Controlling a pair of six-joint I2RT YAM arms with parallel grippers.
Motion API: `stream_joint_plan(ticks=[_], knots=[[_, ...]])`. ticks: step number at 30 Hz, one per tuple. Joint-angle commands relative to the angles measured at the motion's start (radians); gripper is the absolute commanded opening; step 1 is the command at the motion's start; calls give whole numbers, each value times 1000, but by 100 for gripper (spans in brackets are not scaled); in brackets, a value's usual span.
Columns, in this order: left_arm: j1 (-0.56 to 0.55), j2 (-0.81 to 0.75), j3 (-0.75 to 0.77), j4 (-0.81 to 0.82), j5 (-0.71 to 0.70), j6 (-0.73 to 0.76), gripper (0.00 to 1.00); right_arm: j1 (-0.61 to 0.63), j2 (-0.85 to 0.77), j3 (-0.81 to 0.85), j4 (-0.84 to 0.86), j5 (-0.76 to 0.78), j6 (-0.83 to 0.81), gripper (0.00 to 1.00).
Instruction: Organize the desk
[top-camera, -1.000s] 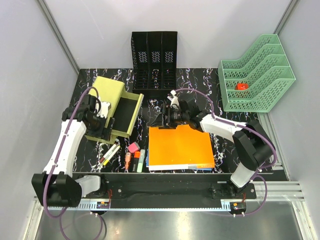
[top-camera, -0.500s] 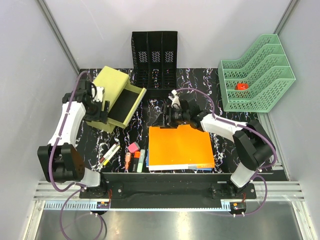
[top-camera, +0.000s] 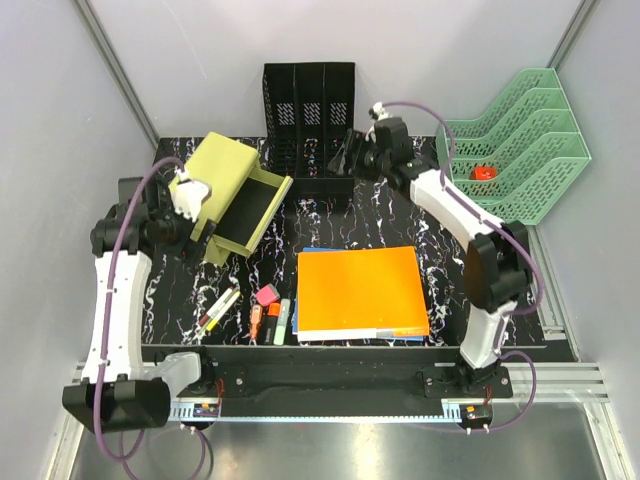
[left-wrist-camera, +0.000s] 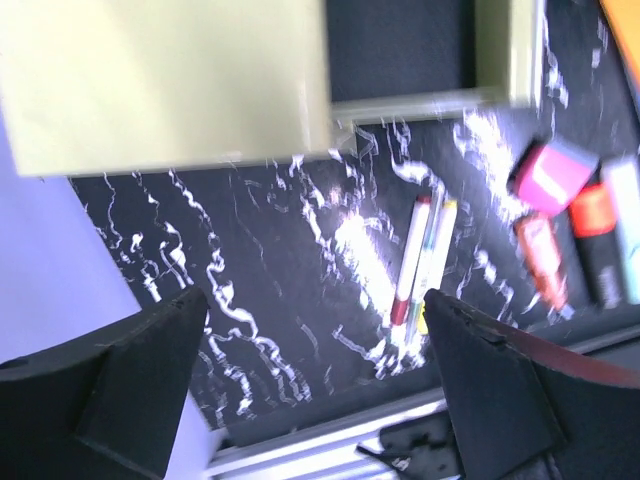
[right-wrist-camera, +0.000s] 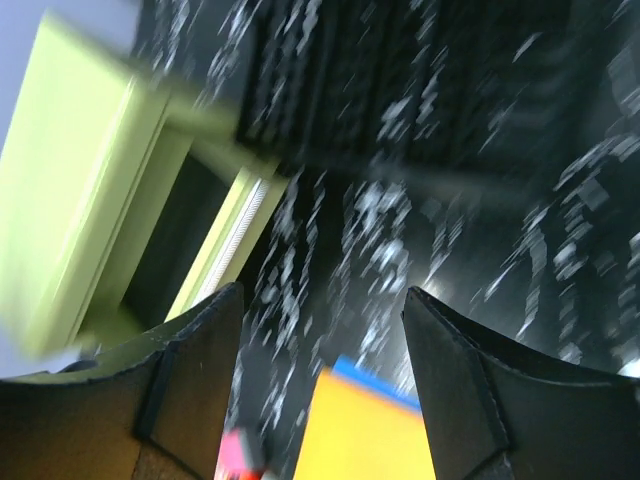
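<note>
The desk (top-camera: 440, 250) is black with white veins. On its left side lies a yellow-green drawer box (top-camera: 228, 190) with its drawer (top-camera: 255, 210) pulled out. My left gripper (top-camera: 190, 222) hovers just left of that box, open and empty; in the left wrist view my left gripper (left-wrist-camera: 312, 300) frames pens on the desk (left-wrist-camera: 250, 260), with the box (left-wrist-camera: 170, 80) above. My right gripper (top-camera: 348, 157) hangs high at the back by the black mesh file holder (top-camera: 308, 120), open with nothing between its fingers (right-wrist-camera: 205, 370). An orange folder (top-camera: 362, 290) lies mid-desk on a blue one.
Near the front edge lie three pens (top-camera: 218, 310), a pink eraser (top-camera: 266, 295), an orange highlighter (top-camera: 258, 318) and a green one (top-camera: 283, 320). A green tiered tray (top-camera: 515, 150) at the back right holds a small red object (top-camera: 485, 172). Grey walls enclose three sides.
My left gripper pushed the drawer box back and left, then let go, opened wider and drew back. My right arm swung from the folder's back edge up to the file holder.
</note>
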Motion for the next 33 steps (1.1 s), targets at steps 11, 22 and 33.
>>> stream_joint_plan(ticks=[11,22,33], knots=[[-30,-116,-245,-13,44,283,93,-25,393,420,-198,381,-170,69],[-30,-133,-369,82,9,304,93,-25,574,580,-268,461,-230,56],[-31,-65,-481,241,-33,315,94,-91,520,497,-317,561,-213,0]])
